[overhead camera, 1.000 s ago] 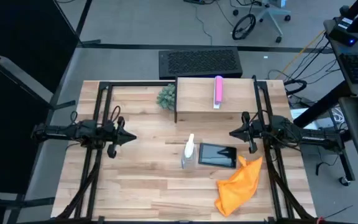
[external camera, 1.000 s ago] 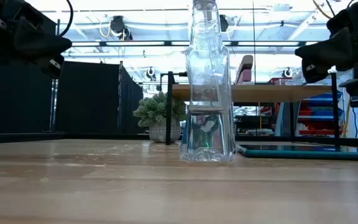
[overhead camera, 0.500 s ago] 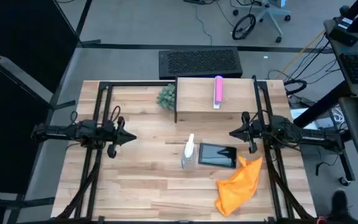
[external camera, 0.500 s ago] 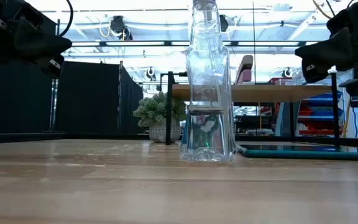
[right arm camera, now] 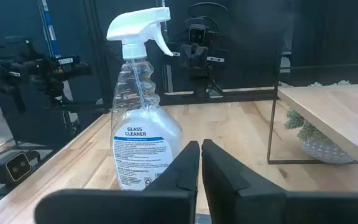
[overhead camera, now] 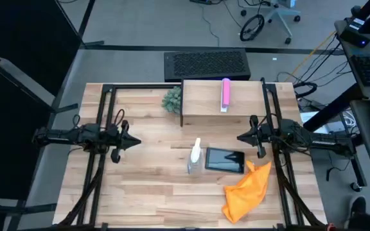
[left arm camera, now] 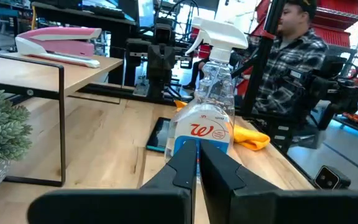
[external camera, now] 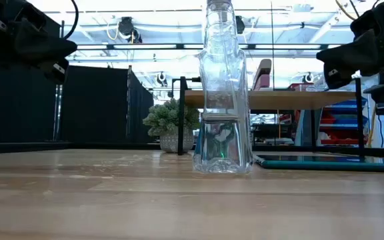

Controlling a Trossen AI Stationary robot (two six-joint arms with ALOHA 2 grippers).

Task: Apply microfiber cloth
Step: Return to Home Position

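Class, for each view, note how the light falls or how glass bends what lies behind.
Low view: bright ceiling lights backlight the left hand and right hand, dark shapes in the upper corners; the clear spray bottle bends the scene behind it. High view: even light; the orange microfiber cloth throws little shadow.

This looks like a robotics lab. A wooden table (overhead camera: 146, 186) in a black metal frame carries a left arm (overhead camera: 76, 136) and a right arm (overhead camera: 307, 138). Black partitions (overhead camera: 18, 96) stand on the left. Cables (overhead camera: 305, 88) trail over the grey floor, a desk chair (overhead camera: 276, 14) sits far off, and red storage racks (external camera: 331, 127) and a seated person (left arm camera: 291, 68) show beyond the table.
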